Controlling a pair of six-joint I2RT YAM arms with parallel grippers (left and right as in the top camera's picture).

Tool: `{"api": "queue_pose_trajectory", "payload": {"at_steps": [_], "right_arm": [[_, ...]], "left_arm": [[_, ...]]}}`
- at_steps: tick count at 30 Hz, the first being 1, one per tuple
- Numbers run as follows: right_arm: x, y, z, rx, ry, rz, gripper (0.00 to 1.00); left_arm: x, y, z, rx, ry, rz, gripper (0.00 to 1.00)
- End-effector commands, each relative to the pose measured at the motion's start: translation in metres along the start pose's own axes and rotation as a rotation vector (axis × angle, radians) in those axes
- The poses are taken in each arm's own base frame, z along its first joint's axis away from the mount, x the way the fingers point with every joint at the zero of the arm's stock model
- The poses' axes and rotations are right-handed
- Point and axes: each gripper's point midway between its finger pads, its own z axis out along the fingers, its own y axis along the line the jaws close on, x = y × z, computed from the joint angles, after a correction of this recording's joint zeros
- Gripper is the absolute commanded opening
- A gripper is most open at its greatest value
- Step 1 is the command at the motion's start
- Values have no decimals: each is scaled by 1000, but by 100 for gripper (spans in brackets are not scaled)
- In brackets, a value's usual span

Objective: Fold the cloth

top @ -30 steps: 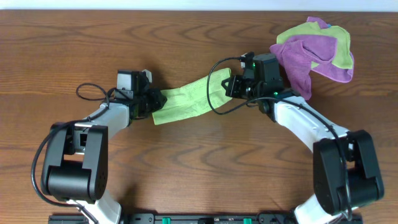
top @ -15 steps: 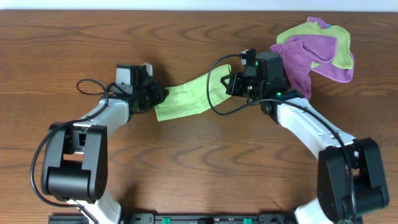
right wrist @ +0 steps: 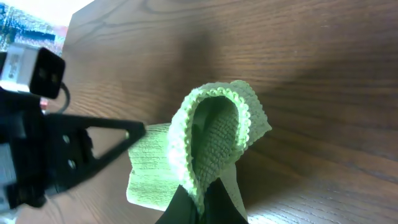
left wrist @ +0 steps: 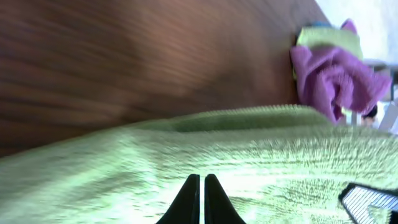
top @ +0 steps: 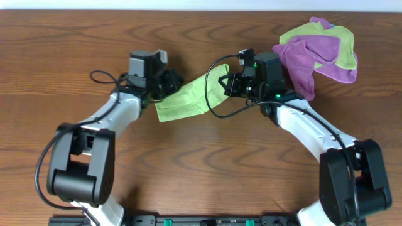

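The cloth (top: pixel 188 99) was lime green, its weave finely ribbed — the hem a paler looped stitch. The table (top: pixel 63 50) was dark brown with wavy wood grain. A purple towel (top: pixel 304 63) and a yellow-green towel (top: pixel 342 45) were both plain — no pattern.

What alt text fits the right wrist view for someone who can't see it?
The right end effector pinches an edge of the green cloth, which arches up in a loop over the wooden table. At left, the left end effector holds the cloth's far end.
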Motion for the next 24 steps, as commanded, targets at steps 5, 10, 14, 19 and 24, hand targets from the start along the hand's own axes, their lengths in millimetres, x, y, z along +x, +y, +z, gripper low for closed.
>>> {"api": "queue_pose_trajectory", "payload": {"at_steps": [5,10,14,19,24], "right_arm": [[-2,13,-4,-35,-7,-28,2],[-4,19,-5,-59,-4,-34,1],[-7,24,-5,-68,-9,-43,1],[-7,32,-4,-80,-10,-56,2],[-4,38,-2,-92,-5,-68,1]], "left_arm": [[28,4,31,-63,53,-1,6],[35,21,42,-102,73,-23,6],[40,30,51,-110,85,-31,6],[34,22,51,-70,70,-16,6],[24,6,42,-14,55,-1,6]]}}
